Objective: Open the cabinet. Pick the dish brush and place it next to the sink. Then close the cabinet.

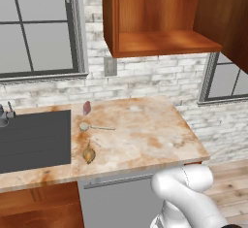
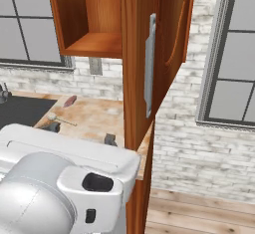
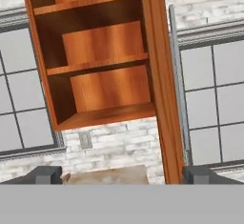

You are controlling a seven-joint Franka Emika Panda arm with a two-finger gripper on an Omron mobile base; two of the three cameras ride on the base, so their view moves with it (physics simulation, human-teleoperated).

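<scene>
The pincer (image 3: 121,175) stands wide open with nothing between its tips — the two dark fingertips (image 3: 45,174) sit at the bottom left and bottom right of the hand view, well apart, with the edge of the cabinet door between them higher up in the frame.

The cabinet (image 1: 160,18) hangs open at the top of the left base view, its lower shelf bare. In the right base view its door (image 2: 159,58) is swung out toward the camera and fills the middle of the frame, the vertical silver bar handle (image 2: 149,64) showing on its face beside a carved curved line. The hand view looks up into the open shelves at upper left, the door edge running down the middle.

The dish brush (image 1: 92,126) lies flat on the tabletop (image 1: 145,135) in the left-centre of the left base view, its round pale head just beside the right rim of the sink (image 1: 34,139) and its thin handle pointing right. Above it, near the wall, sits a small pinkish-purple lump (image 1: 86,107); below it, toward the front edge, a yellowish-brown onion-like lump (image 1: 88,154). A small silver faucet (image 1: 6,114) stands at the far left edge.

Grey-framed windows (image 1: 38,25) flank the cabinet on the whitish brick wall — one at upper left, another at right.
</scene>
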